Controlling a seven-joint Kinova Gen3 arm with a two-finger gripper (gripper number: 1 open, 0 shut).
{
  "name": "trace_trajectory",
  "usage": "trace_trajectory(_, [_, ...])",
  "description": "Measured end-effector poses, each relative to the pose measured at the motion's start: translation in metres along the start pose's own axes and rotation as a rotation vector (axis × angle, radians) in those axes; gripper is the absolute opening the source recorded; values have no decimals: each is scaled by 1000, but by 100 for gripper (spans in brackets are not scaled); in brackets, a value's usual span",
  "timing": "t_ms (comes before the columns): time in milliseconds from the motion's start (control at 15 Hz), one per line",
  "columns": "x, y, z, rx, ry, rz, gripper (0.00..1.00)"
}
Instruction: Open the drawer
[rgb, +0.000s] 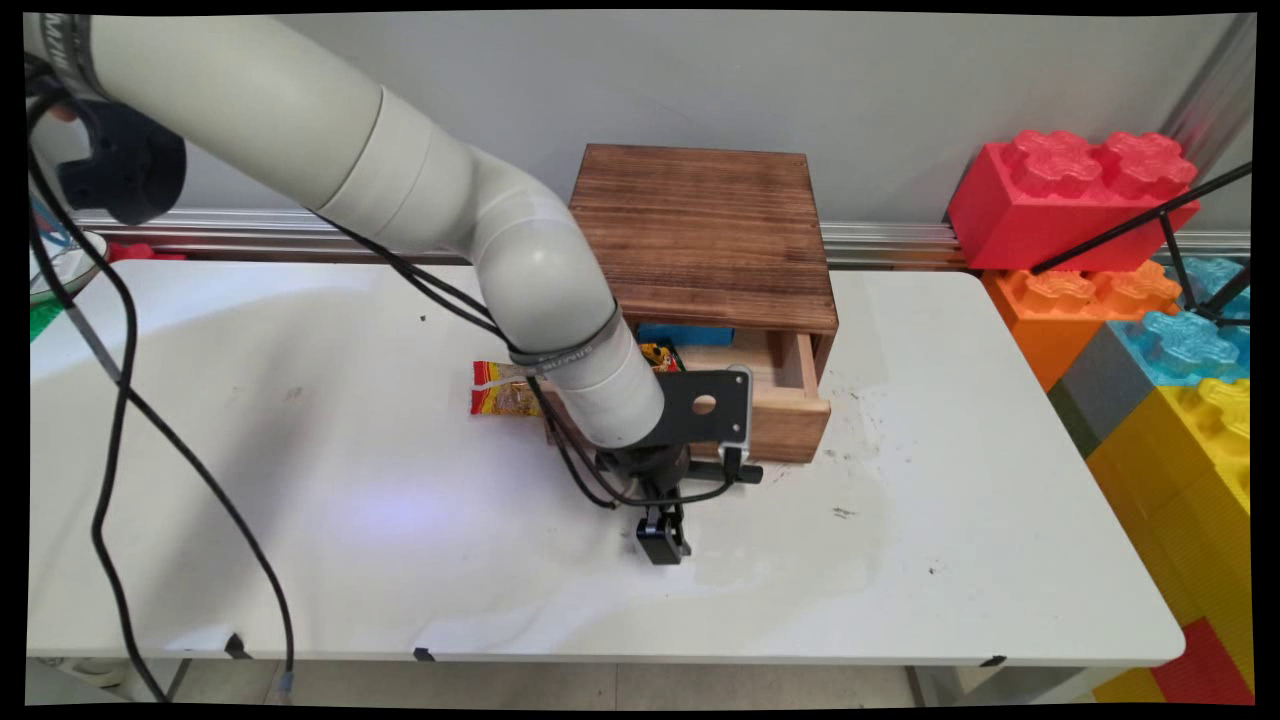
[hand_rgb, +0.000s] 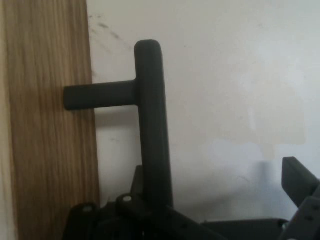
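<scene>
Hand view shows the gripper (hand_rgb: 220, 200) with jaws spread wide, the drawer's dark handle (hand_rgb: 150, 115) just beside one finger, not clamped. The drawer (rgb: 770, 400) of the wooden box (rgb: 700, 230) stands partly open; a snack packet (rgb: 500, 390) lies beside it.

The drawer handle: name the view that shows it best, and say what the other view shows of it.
The hand view. There the black T-shaped drawer handle stands out, all but its lower end, its stem joining the wooden drawer front against the white table. The main view shows only a short black bar of it beside the gripper, the rest hidden behind the arm.
</scene>
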Motion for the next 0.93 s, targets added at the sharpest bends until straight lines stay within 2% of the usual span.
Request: trace_trajectory(933, [-2,49,-8,-36,16,2,100])
